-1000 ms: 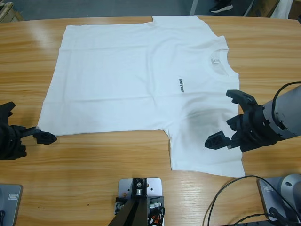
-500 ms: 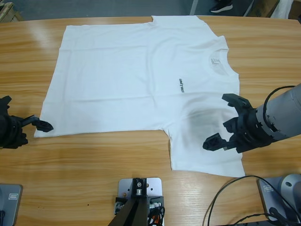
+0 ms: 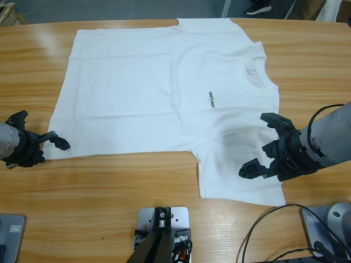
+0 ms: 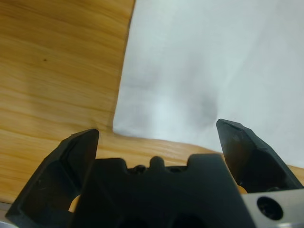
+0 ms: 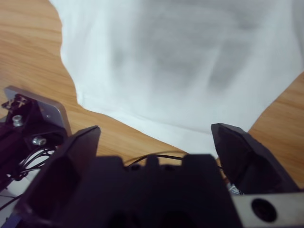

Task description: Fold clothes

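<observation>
At 4 o'clock we see the right end effector, jaws spread above the near sleeve. At 9 o'clock the left end effector is spread at the hem corner. The white T-shirt lies flat on the wooden counter, collar toward 3 o'clock, long axis left-right. Its tiny chest lettering and neck label are unreadable.

— What sort of place was this?
— A robotics lab or test room. The long wooden table carried rig hardware, and black cables looped just below the right gripper.
— Anything beyond the table?
— Far above that gripper lay grey floor, with a person's dark shoe at the edge. Cardboard boxes stood well above the left gripper.
</observation>
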`<state>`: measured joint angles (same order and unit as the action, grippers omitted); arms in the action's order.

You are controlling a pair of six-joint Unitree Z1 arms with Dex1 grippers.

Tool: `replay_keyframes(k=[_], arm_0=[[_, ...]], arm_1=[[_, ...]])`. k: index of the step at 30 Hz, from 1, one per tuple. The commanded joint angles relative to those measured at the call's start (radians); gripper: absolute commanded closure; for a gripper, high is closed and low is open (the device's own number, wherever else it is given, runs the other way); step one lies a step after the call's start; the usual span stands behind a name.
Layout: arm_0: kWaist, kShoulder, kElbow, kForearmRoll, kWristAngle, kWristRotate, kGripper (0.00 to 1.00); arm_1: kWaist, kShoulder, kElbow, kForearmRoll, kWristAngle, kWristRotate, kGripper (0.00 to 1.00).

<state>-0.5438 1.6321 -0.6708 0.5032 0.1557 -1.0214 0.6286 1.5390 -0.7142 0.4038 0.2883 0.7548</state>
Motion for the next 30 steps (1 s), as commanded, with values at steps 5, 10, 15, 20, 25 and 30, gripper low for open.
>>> replay_keyframes(k=[5, 10, 15, 20, 25, 30], arm_0=[[0.021, 0.037, 0.003, -0.053, -0.020, 0.071, 0.338], [0.021, 0.043, 0.017, -0.079, -0.042, 0.080, 0.335], [0.021, 0.055, 0.022, -0.080, -0.047, 0.074, 0.338], [0.020, 0.031, 0.032, -0.089, -0.046, 0.072, 0.529], [0.016, -0.010, 0.046, -0.121, -0.047, 0.092, 0.886], [0.016, -0.051, 0.052, -0.127, -0.047, 0.121, 1.000]], arm_1=[[-0.007, 0.034, 0.028, -0.011, 0.005, 0.006, 0.046], [-0.007, 0.024, 0.030, -0.011, 0.003, 0.007, 0.006], [-0.007, 0.020, 0.032, -0.012, 0.003, 0.008, 0.000], [-0.007, 0.024, 0.032, -0.011, 0.002, 0.010, 0.000], [-0.007, 0.031, 0.032, -0.012, 0.007, 0.010, 0.060], [-0.007, 0.033, 0.032, -0.013, 0.009, 0.010, 0.312]])
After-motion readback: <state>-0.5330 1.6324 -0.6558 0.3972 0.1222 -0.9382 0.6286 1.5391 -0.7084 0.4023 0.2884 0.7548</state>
